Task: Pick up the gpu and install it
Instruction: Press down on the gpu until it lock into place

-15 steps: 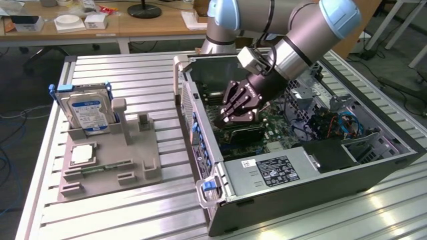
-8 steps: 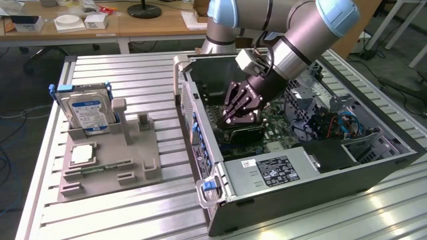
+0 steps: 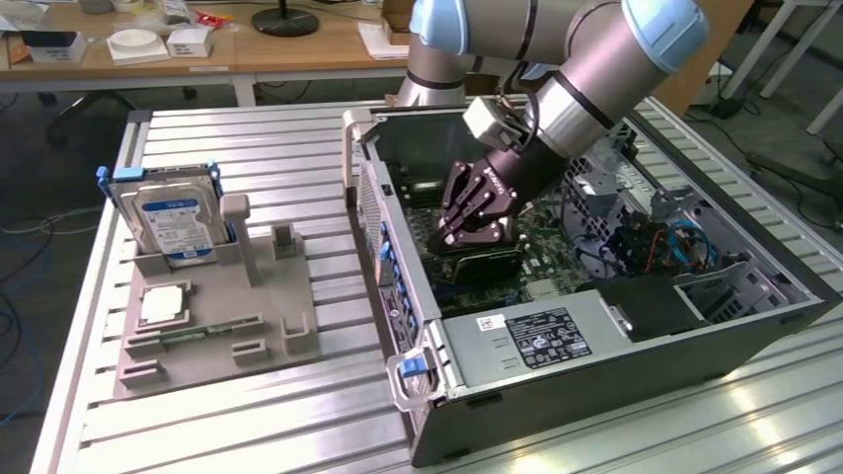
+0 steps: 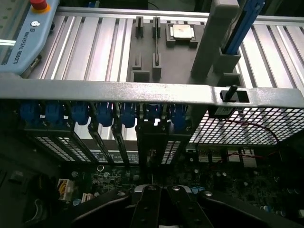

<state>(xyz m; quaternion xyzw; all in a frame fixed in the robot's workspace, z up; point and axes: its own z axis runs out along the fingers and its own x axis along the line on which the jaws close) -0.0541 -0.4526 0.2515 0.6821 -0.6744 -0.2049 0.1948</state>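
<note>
Hand (image 3: pixel 471 235) is clamped shut on the flat dark-heatsinked gpu card (image 3: pixel 481 263), down inside the open grey computer case (image 3: pixel 593 380), seating apparently unfinished.

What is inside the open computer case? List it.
Inside the computer case: the claw, shut on the gpu above the motherboard, cables and a labelled power supply. The slot below the card is covered.
</note>
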